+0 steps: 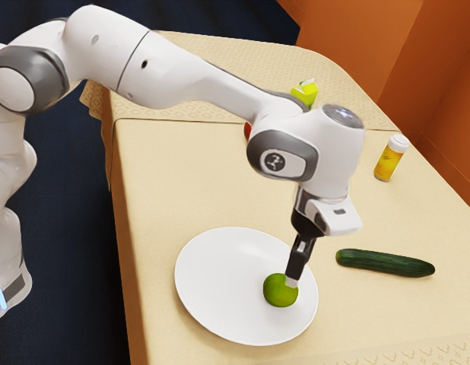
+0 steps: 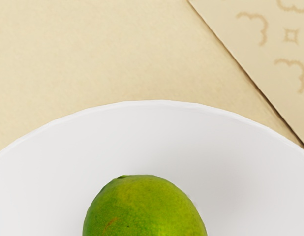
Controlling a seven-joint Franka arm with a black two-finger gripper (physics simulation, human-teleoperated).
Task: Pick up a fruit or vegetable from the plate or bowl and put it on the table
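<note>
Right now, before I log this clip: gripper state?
Gripper: down at the green fruit on the plate; whether open or closed on it can't be told.

The lime (image 2: 144,209) looks mottled green, perhaps yellowish on top; the plate (image 1: 220,266), white.

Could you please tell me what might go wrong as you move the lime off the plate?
The lime is round, and my end effector is down at it, so it might slip or roll if gripped off-centre. Carried too low, it could catch the rim of the plate. The cucumber lies beyond that rim on the table; a set-down there might nudge it.
</note>
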